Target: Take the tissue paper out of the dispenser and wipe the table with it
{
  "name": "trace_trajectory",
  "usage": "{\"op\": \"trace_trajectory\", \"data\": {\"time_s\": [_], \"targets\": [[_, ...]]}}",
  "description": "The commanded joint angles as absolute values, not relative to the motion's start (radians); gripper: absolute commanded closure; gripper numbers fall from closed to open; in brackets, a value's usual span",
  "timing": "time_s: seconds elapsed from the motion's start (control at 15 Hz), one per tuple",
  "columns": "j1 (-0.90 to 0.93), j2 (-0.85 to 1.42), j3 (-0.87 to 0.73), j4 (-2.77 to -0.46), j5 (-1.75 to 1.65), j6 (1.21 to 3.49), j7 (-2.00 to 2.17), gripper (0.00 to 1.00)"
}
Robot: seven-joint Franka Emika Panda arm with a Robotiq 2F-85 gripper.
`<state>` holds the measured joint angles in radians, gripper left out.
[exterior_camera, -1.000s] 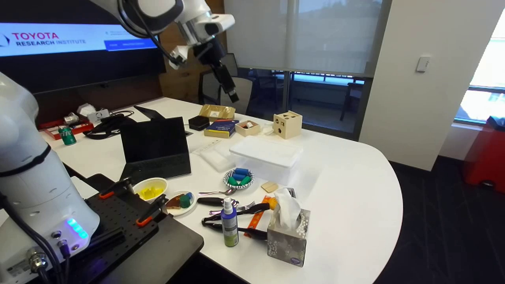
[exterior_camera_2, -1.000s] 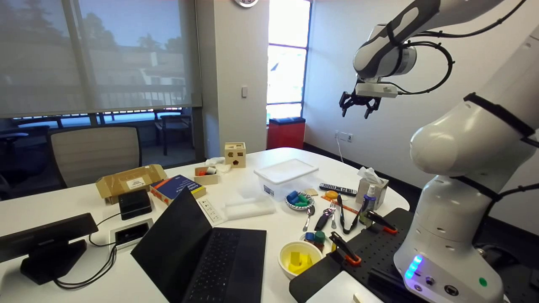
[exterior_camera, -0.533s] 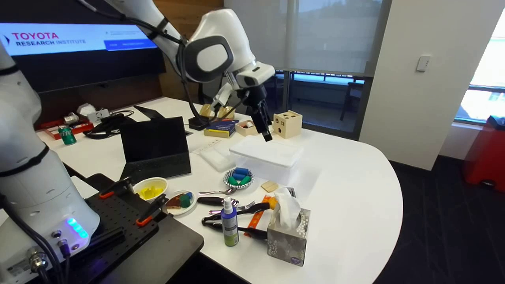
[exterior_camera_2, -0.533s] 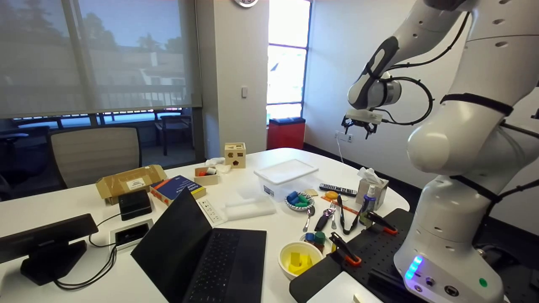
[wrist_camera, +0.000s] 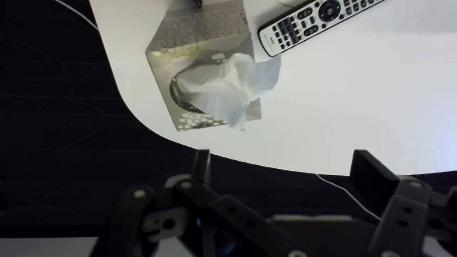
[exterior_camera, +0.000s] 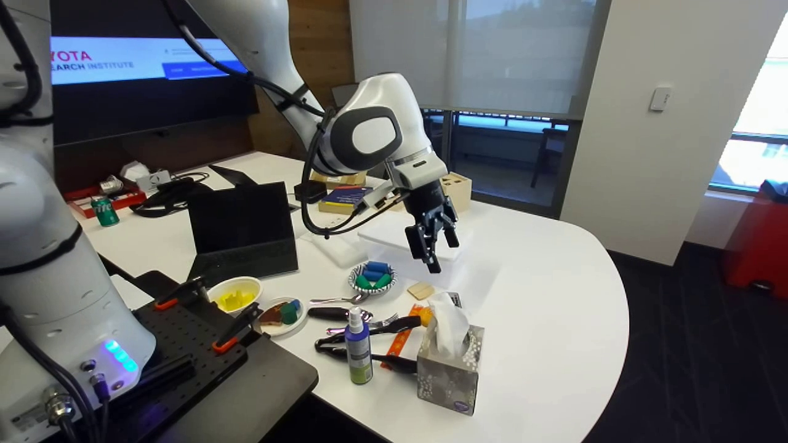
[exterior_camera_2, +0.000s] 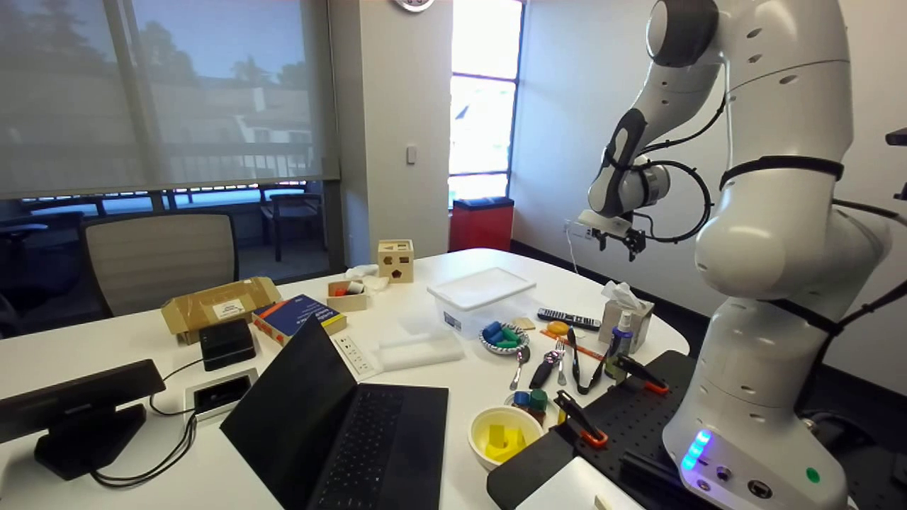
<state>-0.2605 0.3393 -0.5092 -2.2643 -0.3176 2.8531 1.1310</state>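
The black, two-fingered pincer (wrist_camera: 282, 157) is spread wide with nothing held in it, a width judged to be meant for a pinch. Below it, toward one finger's side in the wrist view, the thin, crumpled, white tissue paper (wrist_camera: 232, 85) is held up by the slot of the grey, patterned, cube-shaped cardboard dispenser (exterior_camera: 447, 380). By that fanned-up stance the tissue paper is probably made easy to catch without the cardboard being touched. The dispenser is set below the pincer near the curved edge of the large, white, smooth-topped table (exterior_camera: 554, 320), perhaps so that it can be approached from above. The slim, black-and-white remote control (wrist_camera: 303, 25) is placed just beside it, also below the pincer, where it could be brushed during wiping.

The white-and-grey jointed arm (exterior_camera: 375, 132) is bent forward over the table, and the pincer is held at a slant, its fingers aimed downward, apart from the tissue paper. The drawing-out and the wiping are both judged to be undone as things lie.
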Motion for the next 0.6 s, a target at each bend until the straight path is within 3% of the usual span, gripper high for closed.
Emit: {"op": "trace_trajectory", "data": {"time_s": [0.0,0.53], "targets": [[-0.124,0.416,-0.647,-2.25,-0.31,2.821,1.294,0.0],[-0.118,0.559,-0.601,-2.221,-0.093,2.796,1.275,0.0]]}}
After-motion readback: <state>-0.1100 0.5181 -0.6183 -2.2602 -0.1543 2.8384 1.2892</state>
